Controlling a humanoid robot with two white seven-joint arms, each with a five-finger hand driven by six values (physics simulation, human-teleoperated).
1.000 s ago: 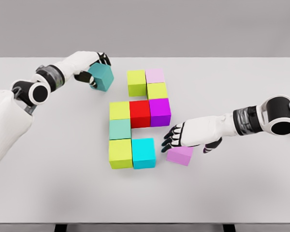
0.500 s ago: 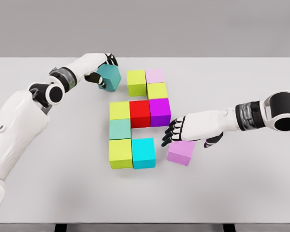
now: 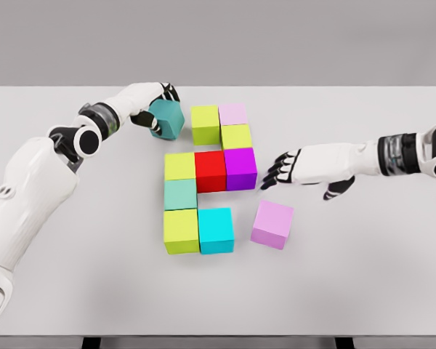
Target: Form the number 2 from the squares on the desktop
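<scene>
Coloured cubes form a partial figure on the white table (image 3: pixel 73 291): lime (image 3: pixel 205 123) and pale pink (image 3: pixel 233 114) on top, yellow-green (image 3: pixel 237 136), then yellow-green (image 3: pixel 179 166), red (image 3: pixel 210 171) and purple (image 3: pixel 240 168), a mint cube (image 3: pixel 180 194), and lime (image 3: pixel 181 230) with cyan (image 3: pixel 216 230) at the bottom. My left hand (image 3: pixel 158 107) is shut on a teal cube (image 3: pixel 168 119) just left of the top lime cube. A lilac cube (image 3: pixel 272 225) lies loose right of the cyan one. My right hand (image 3: pixel 285 170) hovers open above and behind it.
The table's far edge runs just behind the top row of cubes. A grey wall stands behind it. Bare tabletop lies to the left, the right and the front of the cube group.
My left hand has carried the teal cube rightward toward the top lime cube. My right hand has lifted off the lilac cube and drawn back up and to the right, leaving it lying there.
</scene>
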